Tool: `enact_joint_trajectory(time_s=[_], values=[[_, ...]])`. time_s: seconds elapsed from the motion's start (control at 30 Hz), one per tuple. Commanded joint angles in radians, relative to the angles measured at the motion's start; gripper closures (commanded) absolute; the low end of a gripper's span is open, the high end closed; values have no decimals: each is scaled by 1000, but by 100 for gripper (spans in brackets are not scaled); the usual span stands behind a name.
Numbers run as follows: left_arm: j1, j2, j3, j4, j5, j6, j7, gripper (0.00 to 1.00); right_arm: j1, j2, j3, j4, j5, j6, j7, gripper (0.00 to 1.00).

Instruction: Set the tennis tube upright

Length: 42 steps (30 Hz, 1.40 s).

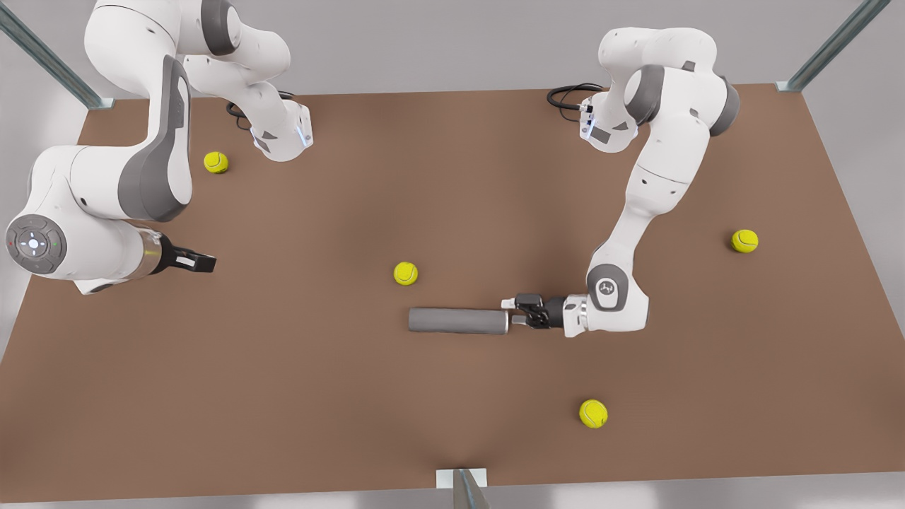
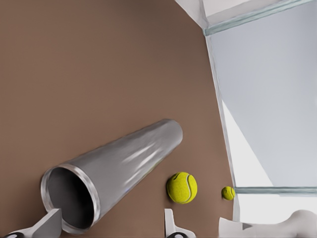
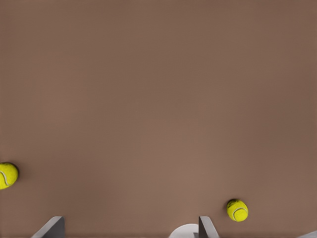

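Tube (image 1: 458, 320) lies flat on its side on the brown surface (image 1: 297, 382), roughly mid-surface, long axis running across the front view.

Left claw (image 1: 506, 312) sits right at the tube's open end, the end toward the front view's right. That arm reaches down low, forearm angled in from its base at the far edge, wrist level with the surface, claw pointing along the tube. Fingers spread apart, straddling the rim, not clamped on it.

Left wrist view adds what the front view lacks: the tube (image 2: 116, 173) seen down its mouth, hollow and dark inside, bright metal rim, one fingertip (image 2: 47, 223) just at the rim, the other well off to the side. Beyond the tube's far end, one tennis ball (image 2: 182, 187) close by and a second ball (image 2: 228, 193) farther off.

Right claw (image 1: 201, 262) hangs well away from the tube, toward the front view's left, arm folded with elbow high, waiting. From the front I cannot tell its gap; the right wrist view shows its fingertips (image 3: 52, 227) wide apart over bare surface, with a ball (image 3: 237, 209) near one and another ball (image 3: 7, 175) farther out.

Front view shows four balls in all; the nearest one (image 1: 405, 273) sits just beyond the tube's closed-side end.
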Motion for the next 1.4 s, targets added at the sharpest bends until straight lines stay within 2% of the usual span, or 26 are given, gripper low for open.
enact_joint_trajectory(time_s=[0.0,0.43,0.47,0.5,0.57,0.9,1.0,1.37], values=[[-12,3,-1,6,-21,10,59,0,0,-1,-1,2,0,0,24,0],[-46,39,-16,15,-147,32,61,0,0,2,-2,3,1,8,22,0],[-53,37,-21,15,-149,33,61,11,0,2,-2,3,1,8,23,0],[-53,37,-21,15,-147,33,61,27,0,2,-1,3,0,9,24,0],[-53,33,-21,15,-146,32,61,39,0,2,-1,2,0,9,24,0],[-55,-32,-18,13,-133,21,-50,45,0,5,-1,2,0,9,24,0],[-66,-47,-18,12,-133,29,-71,62,0,5,-1,3,0,9,24,0],[-79,-70,-10,12,-118,30,-97,78,0,8,-2,5,-2,9,22,0]])
